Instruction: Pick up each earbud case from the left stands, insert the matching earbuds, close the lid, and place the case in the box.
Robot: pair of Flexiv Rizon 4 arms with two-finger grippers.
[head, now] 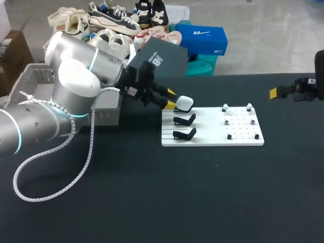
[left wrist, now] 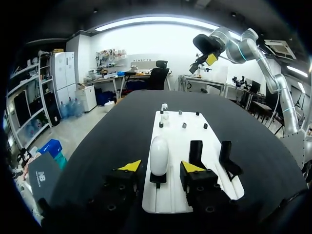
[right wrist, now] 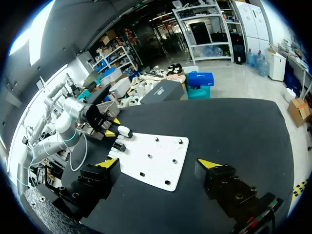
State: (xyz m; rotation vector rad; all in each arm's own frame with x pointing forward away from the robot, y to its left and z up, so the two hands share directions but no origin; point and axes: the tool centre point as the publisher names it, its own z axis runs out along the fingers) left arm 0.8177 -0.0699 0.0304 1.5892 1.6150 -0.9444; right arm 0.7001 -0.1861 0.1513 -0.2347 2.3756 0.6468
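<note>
- My left gripper (left wrist: 161,166) is at the stand end of the white board (left wrist: 170,195), fingers about half open, nothing pinched.
- The white case (left wrist: 158,155) sits on the end stand of the three on the board, right in the gap between my two left fingers.
- There's one yellow tip on each side of it, and as far as I can see neither touches.
- The case's long axis runs forward along my fingers, rounded end away from me, with its flanks facing the pads. That looks to me like the line-up for a straight squeeze.
- Two empty black stands (left wrist: 196,152) are next along the board, off the side of one finger.
- Two white earbuds (head: 225,108) sit on pegs at the board's other end, well apart from the case.
- My right gripper (right wrist: 159,163) hangs off beyond that peg end, fingers wide and empty. The left is plainly the nearer one.
- The grey box (head: 38,76) lies past the stand end of the board, behind my left arm.
- The grab isn't made yet. I reckon the next move is to close evenly and lift clear of the stand.
</note>
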